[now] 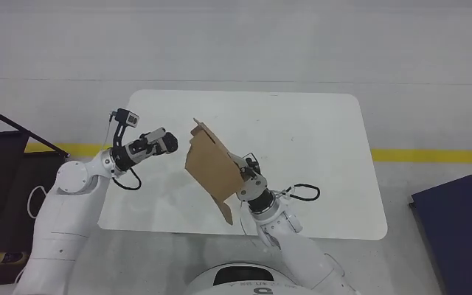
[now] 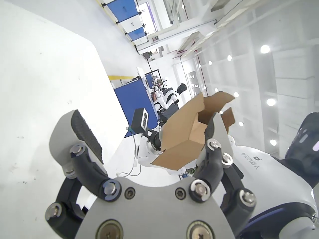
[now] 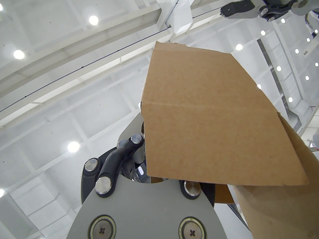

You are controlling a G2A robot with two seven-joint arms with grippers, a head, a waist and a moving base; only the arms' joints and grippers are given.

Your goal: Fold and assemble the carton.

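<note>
You had the carton (image 1: 214,168) lifted clear of the table (image 1: 317,125), with the right gripper (image 1: 242,179) clamped on one edge of the cardboard. That hold looked deliberate: with the carton tilted in the air and not lying flat, its walls and loose flaps hung free where the other arm could get at them. In the right wrist view a wide brown panel rose straight out from between the jaws, creased across the middle, and hid most of the grip itself. The left gripper (image 1: 169,142) was empty, with its fingers (image 2: 87,130) spread wide. It sat near the carton's left side, apart from it and pointed toward it. From its own wrist camera you could look past one pad into the carton's open end, where the walls had begun to stand apart into a sleeve and a couple of flaps stuck out unevenly. I judged the task to be at an early stage, since the box was partly opened but not squared and no flap was tucked. The spread left jaws suggested you were lining up to take a wall or flap. Because the carton was pinched at a single edge, it could swing or buckle when pushed.
</note>
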